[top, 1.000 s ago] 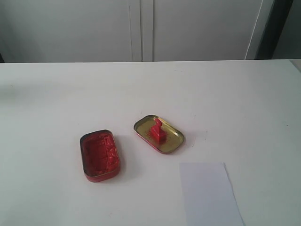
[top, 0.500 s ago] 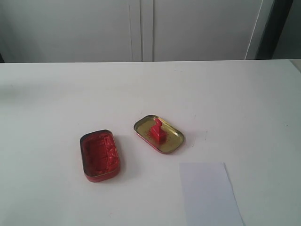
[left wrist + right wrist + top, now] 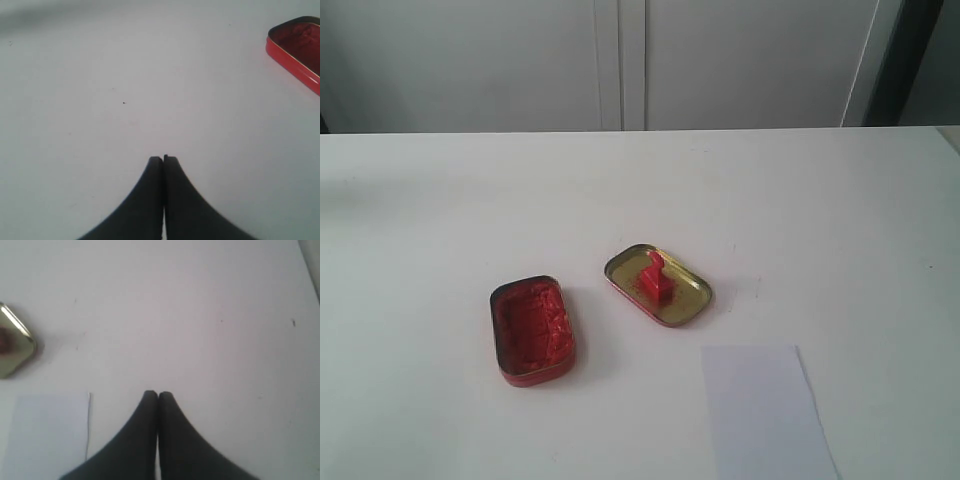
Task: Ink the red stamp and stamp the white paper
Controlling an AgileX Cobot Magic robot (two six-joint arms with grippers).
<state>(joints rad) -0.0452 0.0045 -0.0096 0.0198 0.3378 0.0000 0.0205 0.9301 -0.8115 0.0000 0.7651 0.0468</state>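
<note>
The red stamp (image 3: 655, 277) stands upright inside the gold tin lid (image 3: 682, 306) near the table's middle. To its left lies the open red ink tin (image 3: 531, 329), whose corner (image 3: 296, 46) also shows in the left wrist view. The white paper (image 3: 765, 412) lies at the front right; no mark shows on it. Neither arm appears in the exterior view. My left gripper (image 3: 163, 159) is shut over bare table with nothing in it. Beside the white paper (image 3: 47, 437), my right gripper (image 3: 158, 394) is also shut and holds nothing. The gold lid's corner (image 3: 17, 347) shows in the right wrist view.
The table (image 3: 440, 200) is white and plain. White cabinet doors (image 3: 620, 60) stand behind its far edge.
</note>
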